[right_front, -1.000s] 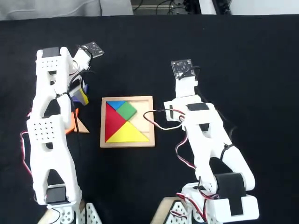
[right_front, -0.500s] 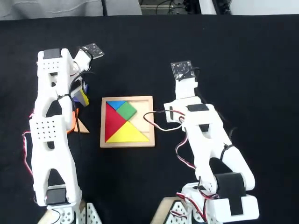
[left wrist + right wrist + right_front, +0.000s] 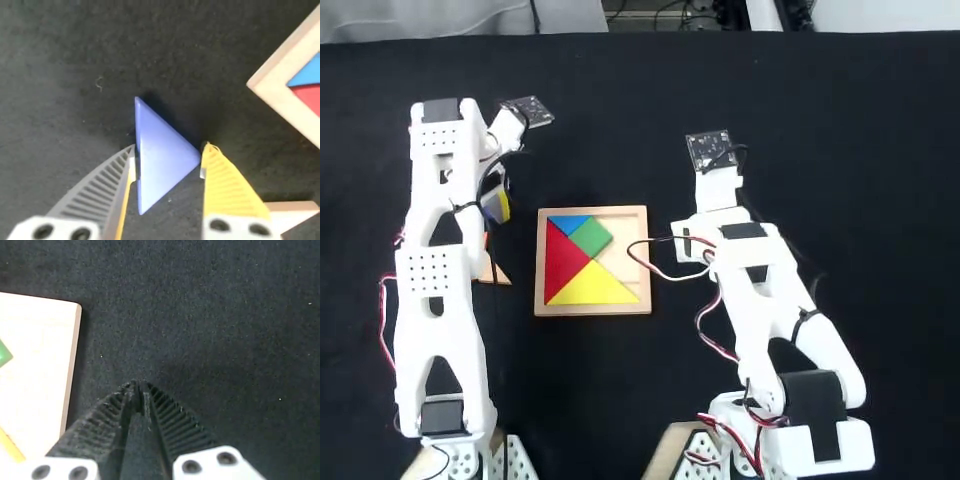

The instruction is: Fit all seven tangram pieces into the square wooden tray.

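Where the left gripper (image 3: 169, 149) pinches, the blue triangle (image 3: 157, 161) sits.

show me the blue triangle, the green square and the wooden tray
blue triangle (image 3: 160, 157), left wrist view, middle of its face
green square (image 3: 591, 236), high view, its centre
wooden tray (image 3: 628, 243), high view, bare floor near its right rim

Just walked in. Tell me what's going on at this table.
Two robot arms sit at a square wooden tray for a tangram. A red triangle, yellow triangle, green square and blue piece lie in it; its right part is bare. The left gripper is shut on a pale blue triangle left of the tray, near a tan triangle on the black cloth. The right gripper is shut and empty, over the cloth right of the tray.
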Robot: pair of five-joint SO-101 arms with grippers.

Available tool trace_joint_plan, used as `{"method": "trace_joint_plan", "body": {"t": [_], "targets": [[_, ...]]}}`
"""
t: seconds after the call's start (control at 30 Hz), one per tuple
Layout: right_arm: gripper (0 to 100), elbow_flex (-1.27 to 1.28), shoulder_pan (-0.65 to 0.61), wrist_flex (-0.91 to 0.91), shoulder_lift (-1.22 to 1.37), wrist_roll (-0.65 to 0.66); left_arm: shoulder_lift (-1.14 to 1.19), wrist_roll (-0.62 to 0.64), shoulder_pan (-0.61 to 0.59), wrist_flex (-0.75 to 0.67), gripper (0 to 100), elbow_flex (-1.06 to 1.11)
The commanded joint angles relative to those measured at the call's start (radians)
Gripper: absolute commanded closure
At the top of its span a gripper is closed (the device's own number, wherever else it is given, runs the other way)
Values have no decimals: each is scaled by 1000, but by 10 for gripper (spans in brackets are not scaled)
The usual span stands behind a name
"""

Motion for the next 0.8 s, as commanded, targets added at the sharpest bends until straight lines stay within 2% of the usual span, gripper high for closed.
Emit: {"method": "trace_joint_plan", "body": {"t": [0.0, 0.1, 0.2, 0.3, 0.43, 0.57, 0.77], "targets": [[987, -8, 15, -15, -48, -6, -25, 124, 15, 29, 880, -211], [987, -10, 15, -12, -48, -6, -84, 192, 30, 31, 879, -252], [987, -10, 17, -11, -53, -6, -230, 273, 56, 32, 879, -183], [987, -10, 18, -11, -56, -6, -456, 384, 96, 32, 879, 8], [987, -12, 29, -11, -58, -6, -812, 566, 176, 28, 880, 380], [987, -31, 95, -9, -58, -15, -1106, 852, 274, 17, 883, 696], [987, -44, 204, -11, -58, -100, -1297, 1313, 380, -170, 884, 1040]]}}
